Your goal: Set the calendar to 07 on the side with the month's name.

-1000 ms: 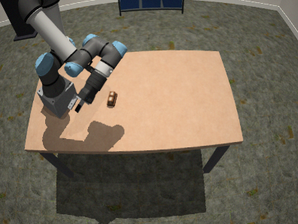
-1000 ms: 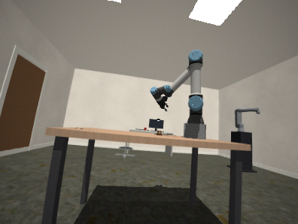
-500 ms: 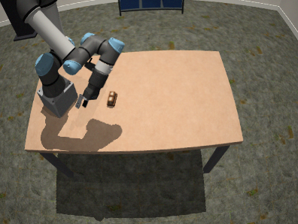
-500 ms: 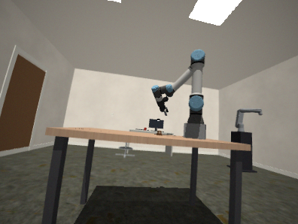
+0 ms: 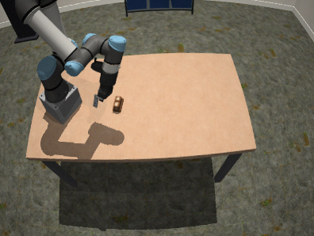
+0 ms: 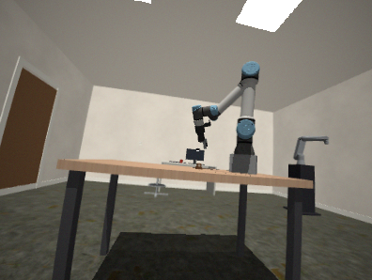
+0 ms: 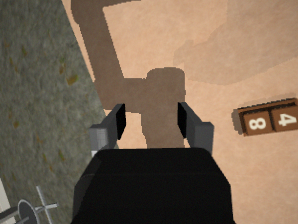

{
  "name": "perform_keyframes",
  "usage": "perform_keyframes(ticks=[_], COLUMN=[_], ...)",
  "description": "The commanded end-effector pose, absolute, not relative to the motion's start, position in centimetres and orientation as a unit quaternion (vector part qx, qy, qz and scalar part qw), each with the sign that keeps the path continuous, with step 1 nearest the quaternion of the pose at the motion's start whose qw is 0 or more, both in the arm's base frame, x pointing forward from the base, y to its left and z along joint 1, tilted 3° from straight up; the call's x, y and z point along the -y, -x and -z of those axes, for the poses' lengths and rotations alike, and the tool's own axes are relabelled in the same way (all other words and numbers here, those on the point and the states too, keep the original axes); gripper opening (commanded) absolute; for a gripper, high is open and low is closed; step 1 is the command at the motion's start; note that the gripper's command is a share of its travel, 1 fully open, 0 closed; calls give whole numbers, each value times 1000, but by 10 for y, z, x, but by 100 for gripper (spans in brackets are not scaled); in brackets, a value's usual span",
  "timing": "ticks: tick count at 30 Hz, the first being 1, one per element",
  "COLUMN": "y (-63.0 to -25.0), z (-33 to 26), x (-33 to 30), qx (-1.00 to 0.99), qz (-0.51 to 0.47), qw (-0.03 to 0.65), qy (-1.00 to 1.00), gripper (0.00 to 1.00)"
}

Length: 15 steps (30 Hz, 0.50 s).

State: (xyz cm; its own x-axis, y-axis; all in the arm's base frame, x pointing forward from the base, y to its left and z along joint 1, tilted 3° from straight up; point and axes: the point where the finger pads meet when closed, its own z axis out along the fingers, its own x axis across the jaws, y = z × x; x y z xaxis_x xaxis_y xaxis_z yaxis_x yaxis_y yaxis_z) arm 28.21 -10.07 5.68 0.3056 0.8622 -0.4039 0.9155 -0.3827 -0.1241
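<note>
The small wooden calendar tray (image 5: 117,104) lies flat on the table's left part, holding two brown cubes side by side. In the wrist view the tray (image 7: 267,120) is at the right edge; the cube tops show an 8 (image 7: 254,123) and a 4 (image 7: 285,120). The side with the month's name is not readable. My gripper (image 5: 97,100) hangs above the table just left of the tray, apart from it, fingers pointing down. It is open and empty, as the wrist view (image 7: 150,120) shows. In the exterior view the gripper (image 6: 204,142) is well above the tray (image 6: 199,165).
The arm's grey base (image 5: 60,104) stands on the table's left edge, close to the gripper. The table's front edge and the floor beyond it (image 7: 40,100) show in the wrist view.
</note>
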Motion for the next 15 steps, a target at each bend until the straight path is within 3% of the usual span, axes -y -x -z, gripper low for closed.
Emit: perform_keyframes(ticks=[1,15], y=[-298,-334], z=[-47,-40], x=[70,0], qx=[-587,-659], qz=[144,3], qw=[39,-1], qy=[-795,-752], gripper=[100,100])
